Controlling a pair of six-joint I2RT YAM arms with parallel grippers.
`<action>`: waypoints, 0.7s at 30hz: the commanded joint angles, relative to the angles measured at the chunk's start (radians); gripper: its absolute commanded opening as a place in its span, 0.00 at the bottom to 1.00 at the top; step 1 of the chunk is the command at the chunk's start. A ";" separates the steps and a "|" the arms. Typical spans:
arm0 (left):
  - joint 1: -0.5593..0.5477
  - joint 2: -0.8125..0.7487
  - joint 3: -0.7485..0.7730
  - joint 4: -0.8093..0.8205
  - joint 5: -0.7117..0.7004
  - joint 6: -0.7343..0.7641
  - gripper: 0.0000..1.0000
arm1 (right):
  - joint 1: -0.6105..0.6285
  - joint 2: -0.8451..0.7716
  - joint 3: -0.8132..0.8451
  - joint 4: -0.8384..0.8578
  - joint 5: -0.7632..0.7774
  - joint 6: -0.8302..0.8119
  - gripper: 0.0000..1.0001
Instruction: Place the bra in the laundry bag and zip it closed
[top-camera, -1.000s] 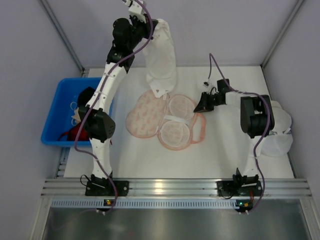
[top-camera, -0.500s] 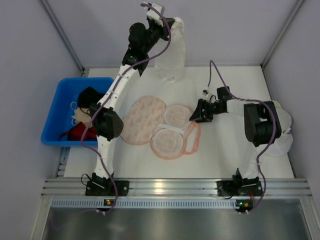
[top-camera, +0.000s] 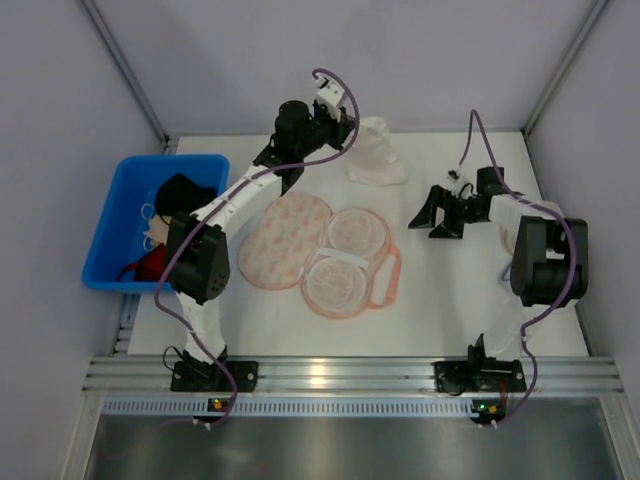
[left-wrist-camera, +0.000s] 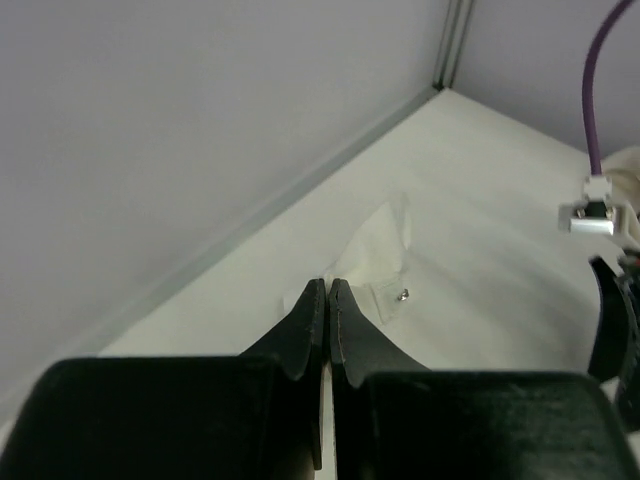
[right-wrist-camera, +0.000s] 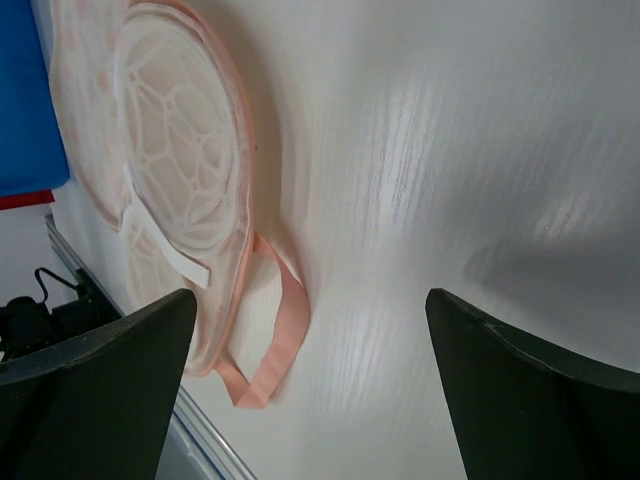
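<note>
**Bra (top-camera: 376, 152) dropping onto far bench (top-camera: 460, 300), right tool (top-camera: 435, 220) drawing back**

Mid-bench, the laundry bag (top-camera: 320, 250) is lying open. Behind it, left tool (left-wrist-camera: 327, 290), pressed together, is seemingly pinching the bra's edge; the view is poor. Right tool is hanging spread wide, apart from the bag.

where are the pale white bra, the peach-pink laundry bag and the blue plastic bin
pale white soft bra (top-camera: 374, 158): top view, middle of the crumpled fabric
peach-pink fabric laundry bag (top-camera: 285, 240): top view, the printed lobe nearest the bin
blue plastic bin (top-camera: 115, 215): top view, bare floor
</note>
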 joint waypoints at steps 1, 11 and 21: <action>-0.002 -0.153 -0.121 0.027 0.080 -0.025 0.00 | -0.004 -0.038 0.046 -0.030 -0.006 -0.028 0.99; -0.018 -0.299 -0.282 -0.148 0.213 -0.096 0.00 | -0.004 -0.024 0.072 -0.017 -0.011 -0.003 0.99; -0.045 -0.434 -0.379 -0.355 0.316 -0.054 0.00 | -0.004 -0.016 0.078 -0.015 0.003 -0.002 0.99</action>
